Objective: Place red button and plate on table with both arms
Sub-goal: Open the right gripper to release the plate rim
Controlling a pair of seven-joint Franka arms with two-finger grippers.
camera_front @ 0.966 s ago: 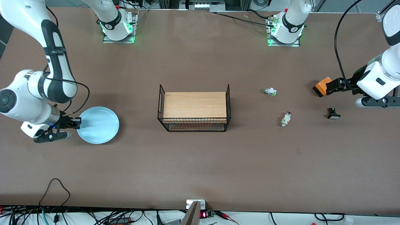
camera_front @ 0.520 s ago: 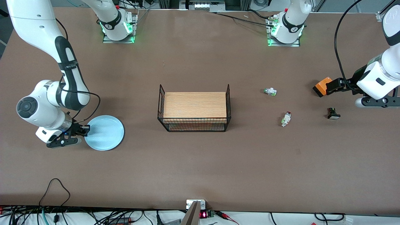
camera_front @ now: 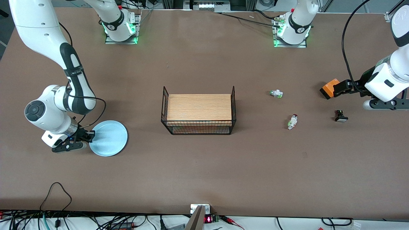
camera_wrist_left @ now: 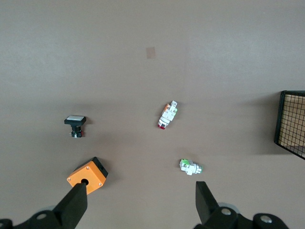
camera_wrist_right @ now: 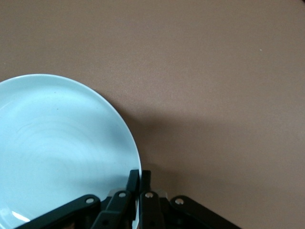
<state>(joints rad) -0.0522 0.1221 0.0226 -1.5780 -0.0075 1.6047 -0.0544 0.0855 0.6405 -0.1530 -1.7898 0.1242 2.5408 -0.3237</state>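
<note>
The pale blue plate (camera_front: 108, 138) is at the right arm's end of the table (camera_front: 204, 166). My right gripper (camera_front: 89, 136) is shut on its rim; in the right wrist view the fingers (camera_wrist_right: 134, 181) pinch the plate (camera_wrist_right: 57, 148) edge. The red button (camera_front: 292, 121) lies on the table toward the left arm's end, and shows in the left wrist view (camera_wrist_left: 167, 115). My left gripper (camera_wrist_left: 138, 202) is open and empty, hovering by the orange box (camera_front: 329, 88) near the table's edge (camera_front: 343, 88).
A wooden-bottomed black wire basket (camera_front: 199, 110) stands mid-table. A green-capped switch (camera_front: 276, 93) lies farther from the camera than the red button. A black switch with a white cap (camera_front: 340, 116) lies below the left gripper. The orange box (camera_wrist_left: 87, 174) sits by one left finger.
My right arm has carried the plate nearer the front camera and slightly toward the basket. The left arm has not moved.
</note>
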